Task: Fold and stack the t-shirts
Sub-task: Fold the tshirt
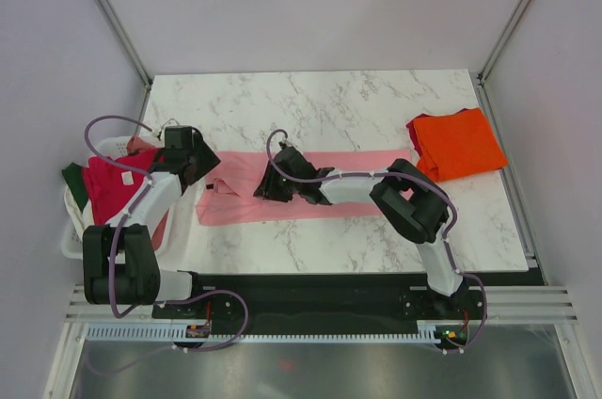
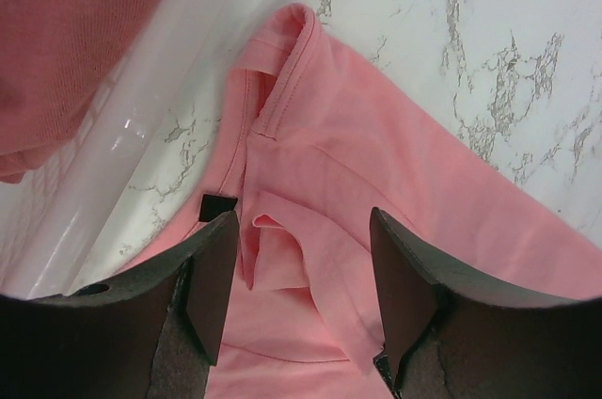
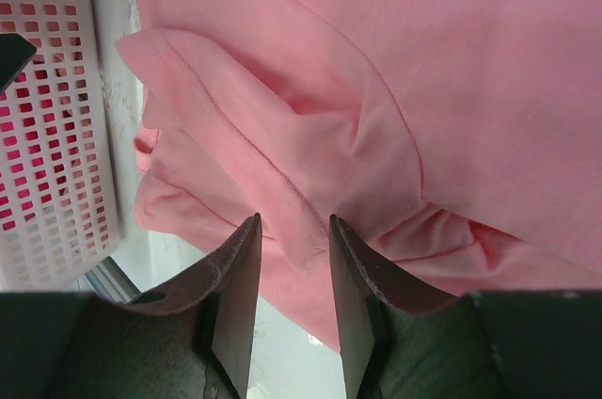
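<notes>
A light pink t-shirt (image 1: pixel 310 194) lies as a long strip across the middle of the table. My left gripper (image 1: pixel 201 169) hovers over its left end, jaws partly open; in the left wrist view the gripper (image 2: pixel 301 277) straddles a small fold of the pink shirt (image 2: pixel 376 164) below the collar. My right gripper (image 1: pixel 273 183) is over the shirt's middle left. In the right wrist view the gripper (image 3: pixel 293 267) is narrowly open at the hem of the pink shirt (image 3: pixel 376 88), not pinching it. A folded orange t-shirt (image 1: pixel 457 143) lies at the back right.
A white plastic basket (image 1: pixel 71 239) stands on the table's left end, holding a crimson shirt (image 1: pixel 115 187) and a dark green one (image 1: pixel 75 183). Its rim (image 2: pixel 122 135) is close to the left gripper, and its wall (image 3: pixel 56 135) shows in the right wrist view.
</notes>
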Controlling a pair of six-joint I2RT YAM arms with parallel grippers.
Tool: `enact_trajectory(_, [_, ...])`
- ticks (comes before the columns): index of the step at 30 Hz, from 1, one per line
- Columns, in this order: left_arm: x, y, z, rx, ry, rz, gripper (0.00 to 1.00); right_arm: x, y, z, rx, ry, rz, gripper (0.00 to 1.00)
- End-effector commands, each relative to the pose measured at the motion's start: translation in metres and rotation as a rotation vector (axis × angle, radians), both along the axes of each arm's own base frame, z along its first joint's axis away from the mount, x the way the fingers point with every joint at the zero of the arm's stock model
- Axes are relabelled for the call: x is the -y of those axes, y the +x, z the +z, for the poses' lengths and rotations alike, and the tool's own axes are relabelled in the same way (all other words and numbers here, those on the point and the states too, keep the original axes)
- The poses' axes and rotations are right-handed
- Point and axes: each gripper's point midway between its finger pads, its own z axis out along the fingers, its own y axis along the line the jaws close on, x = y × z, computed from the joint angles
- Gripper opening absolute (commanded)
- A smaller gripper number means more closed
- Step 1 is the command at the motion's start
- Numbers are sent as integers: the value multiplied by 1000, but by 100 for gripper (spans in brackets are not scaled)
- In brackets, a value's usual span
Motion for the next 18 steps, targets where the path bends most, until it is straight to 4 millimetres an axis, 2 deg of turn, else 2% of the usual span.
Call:
enact_trajectory(1, [-4,2,3,16,-5,33,65,-4,-1,4,6,-3,-7,42])
enact_trajectory(6, [-3,-2,-4,-3,-7,29,64,4,4,19,85,-61,11,43])
enact_trajectory(7, [-3,-4,-6,-7,-8,28,64,12,8,22,132,-122,28,43])
enact_trajectory(9, [-3,-7,-7,-6,-2,26,64,23,13,40,218,-180,48,44])
enact_trajectory(10, [-4,-10,-10,-13,0,26,64,35,18,43,294,-262,78,44])
enact_trajectory(11, [-4,-11,-10,-9,4,23,64,41,21,60,351,-281,92,44])
enact_trajectory(13, [-3,-12,-10,4,2,13,64,57,26,71,462,-391,162,44])
enact_trajectory(14, [-2,-13,-11,7,-1,7,64,66,33,87,521,-432,141,44])
enact_trajectory(15, [0,-13,-11,13,-10,-1,64,74,36,93,560,-476,146,44])
enact_trajectory(18, [3,-12,-13,27,-24,-3,64,84,42,110,642,-527,171,43])
